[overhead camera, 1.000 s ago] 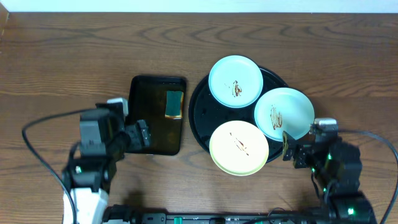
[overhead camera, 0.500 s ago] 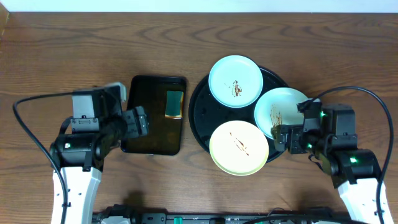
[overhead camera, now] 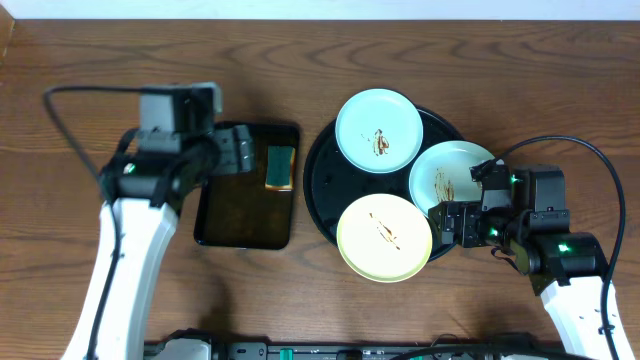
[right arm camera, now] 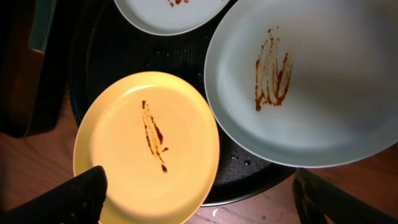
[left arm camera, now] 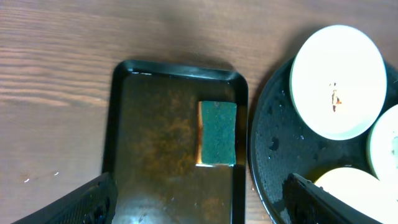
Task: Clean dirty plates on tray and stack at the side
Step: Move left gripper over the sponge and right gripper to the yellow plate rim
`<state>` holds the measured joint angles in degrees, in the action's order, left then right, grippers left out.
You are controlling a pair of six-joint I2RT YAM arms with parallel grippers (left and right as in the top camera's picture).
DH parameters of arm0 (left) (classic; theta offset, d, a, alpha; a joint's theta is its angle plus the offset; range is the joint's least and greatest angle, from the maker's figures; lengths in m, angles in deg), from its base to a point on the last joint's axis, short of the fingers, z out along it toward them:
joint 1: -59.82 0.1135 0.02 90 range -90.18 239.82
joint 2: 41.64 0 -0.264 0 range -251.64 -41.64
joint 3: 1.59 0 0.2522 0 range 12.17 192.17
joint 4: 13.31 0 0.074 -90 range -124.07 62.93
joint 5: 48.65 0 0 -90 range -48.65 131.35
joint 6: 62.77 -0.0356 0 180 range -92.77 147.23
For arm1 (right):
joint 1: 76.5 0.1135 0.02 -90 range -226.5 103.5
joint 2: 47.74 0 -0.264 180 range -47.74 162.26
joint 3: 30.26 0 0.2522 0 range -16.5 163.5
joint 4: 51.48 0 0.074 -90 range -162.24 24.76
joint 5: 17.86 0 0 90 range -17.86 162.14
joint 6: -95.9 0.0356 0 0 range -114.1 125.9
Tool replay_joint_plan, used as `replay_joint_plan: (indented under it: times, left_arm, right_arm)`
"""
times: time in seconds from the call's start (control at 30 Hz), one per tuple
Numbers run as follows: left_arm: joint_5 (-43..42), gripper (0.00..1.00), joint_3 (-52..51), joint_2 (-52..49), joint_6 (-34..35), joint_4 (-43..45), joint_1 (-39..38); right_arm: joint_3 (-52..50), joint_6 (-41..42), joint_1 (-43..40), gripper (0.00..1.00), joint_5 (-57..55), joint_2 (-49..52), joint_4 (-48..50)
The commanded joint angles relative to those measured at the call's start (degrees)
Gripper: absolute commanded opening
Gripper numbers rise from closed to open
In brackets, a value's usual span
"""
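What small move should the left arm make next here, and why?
Probably lower the left gripper onto the sponge and close on it. Its jaws stand open above the small tray, the sponge lies untouched ahead of them, and all three plates on the round tray show brown smears, so wiping cannot start without it.

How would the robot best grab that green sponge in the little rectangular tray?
Probably straight down from above: the green sponge lies flat inside the rectangular black tray, whose raised rim blocks a sideways approach. The open left pincer should close across its narrower width, on the two long sides, though the side nearest the rim leaves little room.
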<state>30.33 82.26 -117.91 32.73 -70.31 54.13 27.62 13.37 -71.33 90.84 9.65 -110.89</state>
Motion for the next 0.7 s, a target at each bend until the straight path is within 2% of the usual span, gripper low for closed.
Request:
replay_joint_plan:
  times: [0.0, 0.33, 0.5, 0.67]
  left_arm:
    - [1.6, 0.86, 0.8, -5.7, -1.0, 0.7, -2.7]
    - [0.2, 0.85, 0.7, -18.1, -0.8, 8.2, -6.1]
    - [1.2, 0.81, 0.7, -22.8, -0.8, 10.2, -6.3]
    - [2.1, 0.79, 0.7, -26.4, -0.8, 10.2, -6.3]
  right_arm:
    - [0.8, 0.7, 0.5, 0.91, 0.6, 0.0, -0.2]
    - [0.8, 0.7, 0.5, 0.92, 0.6, 0.0, -0.3]
    - [0.8, 0.7, 0.5, 0.92, 0.6, 0.0, -0.2]
    - [0.8, 0.7, 0.5, 0.97, 0.6, 0.0, -0.2]
